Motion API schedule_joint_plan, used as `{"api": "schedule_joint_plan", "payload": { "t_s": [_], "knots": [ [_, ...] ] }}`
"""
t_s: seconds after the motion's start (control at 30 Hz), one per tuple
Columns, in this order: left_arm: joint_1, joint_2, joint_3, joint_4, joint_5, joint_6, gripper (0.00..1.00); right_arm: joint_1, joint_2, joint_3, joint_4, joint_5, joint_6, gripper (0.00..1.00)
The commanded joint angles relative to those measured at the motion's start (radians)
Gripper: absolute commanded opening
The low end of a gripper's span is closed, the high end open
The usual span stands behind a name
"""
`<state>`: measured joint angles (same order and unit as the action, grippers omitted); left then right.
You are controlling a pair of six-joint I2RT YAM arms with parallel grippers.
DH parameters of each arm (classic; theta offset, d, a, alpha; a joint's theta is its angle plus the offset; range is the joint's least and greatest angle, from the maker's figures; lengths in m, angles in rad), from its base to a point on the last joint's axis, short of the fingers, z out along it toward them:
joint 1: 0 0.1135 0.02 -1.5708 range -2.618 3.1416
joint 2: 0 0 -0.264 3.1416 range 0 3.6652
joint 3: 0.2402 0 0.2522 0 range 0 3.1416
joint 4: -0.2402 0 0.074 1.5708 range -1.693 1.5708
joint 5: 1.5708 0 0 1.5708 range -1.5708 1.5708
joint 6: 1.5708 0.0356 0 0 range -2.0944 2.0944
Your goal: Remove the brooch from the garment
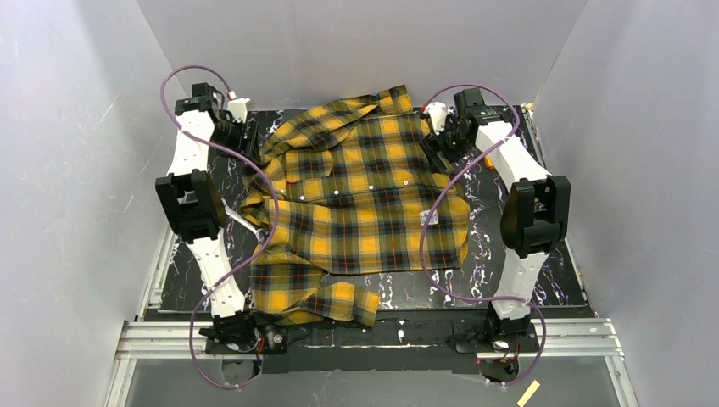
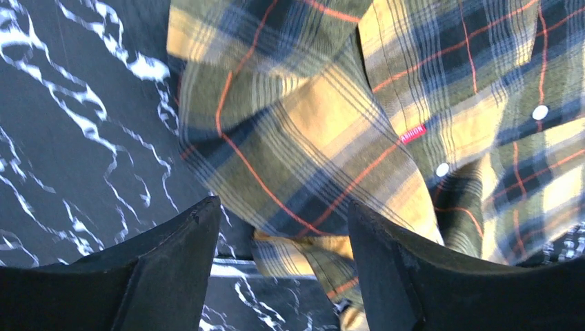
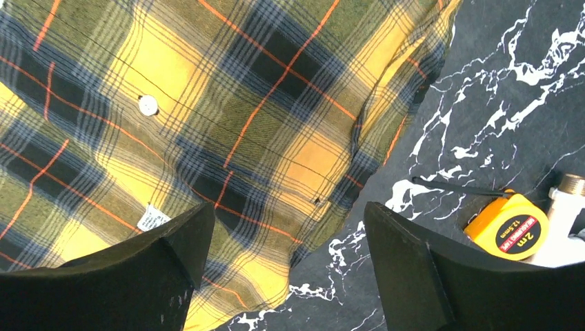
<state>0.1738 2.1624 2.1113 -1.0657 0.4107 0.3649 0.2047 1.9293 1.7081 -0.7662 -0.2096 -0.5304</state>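
Flannel, yellow-and-black plaid with thin red lines: one large snap-front shirt [image 1: 365, 212], the garment. It is spread across the middle of the black, white-veined marble desk [image 1: 407, 292], with a loose part trailing toward 7 o'clock. I'd guess it is laid open this way so its whole face can be searched from above.

Left gripper [image 2: 281, 207]: black fingers wide apart with nothing between them, hanging over the shirt's 10 o'clock corner. Its camera looks down on a small red woven tag [image 2: 412, 133] at a seam.

Right gripper [image 3: 288, 210]: likewise spread and empty, above the shirt's 1 o'clock edge, with cloth at its 10 o'clock and bare desk at its 3. Both seem held high at the far corners to survey rather than to grasp.

Brooch, a tiny cream-white ornament: I cannot find it with certainty in any view. Apart from the round white snaps [image 3: 147, 105], the only pale piece is a small flat four-cornered white patch [image 3: 153, 219]. It sits at about 4 o'clock on the shirt seen from overhead, and it reads to me as the sewn label, not the ornament. By my reckoning, removal has not begun.

Sundry: orange-yellow tape measure [image 3: 506, 226] on the desk, apart from the cloth, at 4 o'clock from the right gripper. Likely stray kit.
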Motion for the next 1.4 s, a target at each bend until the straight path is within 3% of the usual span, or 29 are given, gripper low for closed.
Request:
{"api": "schedule_joint_plan", "payload": {
  "t_s": [0.0, 0.17, 0.47, 0.63, 0.73, 0.77, 0.97, 1.13, 1.2, 1.3, 1.37],
  "knots": [
    [-0.028, 0.017, 0.053, 0.111, 0.065, 0.124, 0.66, -0.003, 0.045, 0.084, -0.094, -0.07, -0.016, 0.87],
    [-0.06, 0.104, 0.113, 0.152, 0.077, 0.146, 0.64, -0.002, 0.064, 0.081, -0.174, -0.101, -0.046, 0.85],
    [-0.07, 0.185, 0.15, 0.167, 0.061, 0.162, 0.5, 0.005, 0.005, -0.051, -0.217, -0.12, -0.078, 0.83],
    [-0.066, 0.207, 0.165, 0.204, -0.037, 0.166, 0.24, 0.009, 0.002, -0.078, -0.236, -0.132, -0.092, 0.82],
    [-0.058, 0.228, 0.208, 0.226, -0.108, 0.181, 0.02, 0.025, -0.005, -0.097, -0.245, -0.137, -0.103, 0.8],
    [-0.055, 0.243, 0.232, 0.232, -0.137, 0.187, 0.0, 0.034, -0.01, -0.107, -0.244, -0.137, -0.105, 0.8],
    [-0.045, 0.334, 0.386, 0.317, -0.293, 0.233, 0.0, 0.085, -0.027, -0.157, -0.237, -0.14, -0.106, 0.78],
    [-0.044, 0.356, 0.389, 0.522, -0.454, 0.239, 0.0, 0.108, -0.013, -0.163, -0.231, -0.143, -0.101, 0.77],
    [-0.041, 0.345, 0.396, 0.528, -0.463, 0.215, 0.14, 0.112, -0.003, -0.152, -0.236, -0.154, -0.096, 0.77],
    [-0.029, 0.233, 0.336, 0.436, -0.33, 0.17, 0.39, 0.114, 0.008, -0.133, -0.244, -0.175, -0.098, 0.77],
    [-0.003, 0.133, 0.259, 0.359, -0.262, 0.127, 0.47, 0.114, 0.012, -0.127, -0.243, -0.183, -0.099, 0.77]
  ]
}}
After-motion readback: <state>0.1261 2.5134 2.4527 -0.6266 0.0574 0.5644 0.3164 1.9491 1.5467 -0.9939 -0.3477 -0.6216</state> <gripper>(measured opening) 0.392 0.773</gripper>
